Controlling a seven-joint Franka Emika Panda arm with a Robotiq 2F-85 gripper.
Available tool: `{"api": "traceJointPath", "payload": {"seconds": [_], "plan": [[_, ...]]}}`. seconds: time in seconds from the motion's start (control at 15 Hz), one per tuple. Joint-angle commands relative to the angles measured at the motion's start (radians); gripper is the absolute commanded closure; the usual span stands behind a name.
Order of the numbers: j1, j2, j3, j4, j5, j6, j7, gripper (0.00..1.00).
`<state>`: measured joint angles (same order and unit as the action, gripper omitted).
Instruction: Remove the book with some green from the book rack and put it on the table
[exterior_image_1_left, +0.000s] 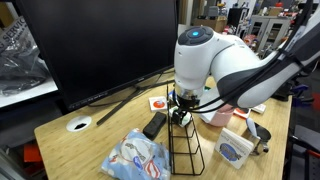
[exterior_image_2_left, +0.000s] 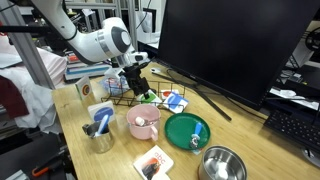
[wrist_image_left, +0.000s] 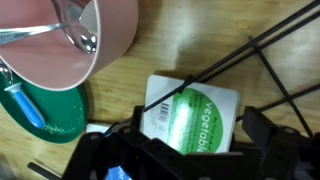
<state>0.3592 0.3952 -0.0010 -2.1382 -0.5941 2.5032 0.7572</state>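
Observation:
The book with some green (wrist_image_left: 190, 115) has a white cover with a green oval and shows in the wrist view behind a wire of the black book rack (wrist_image_left: 272, 62). My gripper (wrist_image_left: 195, 140) hangs over it with one finger on each side of the cover; the fingers are apart and its lower edge is hidden behind them. In both exterior views the gripper (exterior_image_1_left: 180, 100) (exterior_image_2_left: 135, 82) is lowered into the rack (exterior_image_1_left: 186, 148) (exterior_image_2_left: 125, 97), which stands on the wood-grain table (exterior_image_1_left: 90, 150) (exterior_image_2_left: 110, 165). A bit of green (exterior_image_2_left: 148, 96) shows by the gripper.
A pink mug (exterior_image_2_left: 142, 122) (wrist_image_left: 60, 40) with a spoon and a green plate (exterior_image_2_left: 187, 130) (wrist_image_left: 50, 112) sit next to the rack. A metal bowl (exterior_image_2_left: 222, 163), mug (exterior_image_2_left: 100, 128), blue-and-white booklet (exterior_image_2_left: 175, 100), remote (exterior_image_1_left: 154, 125) and large monitor (exterior_image_1_left: 100, 45) are nearby.

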Motion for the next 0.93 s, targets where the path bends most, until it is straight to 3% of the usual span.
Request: {"api": "traceJointPath", "payload": {"seconds": [0.0, 0.4, 0.87], "plan": [[0.013, -0.004, 0.001, -0.019, -0.009, -0.005, 0.015, 0.00], [0.052, -0.005, -0.013, -0.028, -0.091, 0.029, 0.074, 0.00], [0.036, 0.040, 0.002, -0.013, -0.230, 0.031, 0.154, 0.00]]}}
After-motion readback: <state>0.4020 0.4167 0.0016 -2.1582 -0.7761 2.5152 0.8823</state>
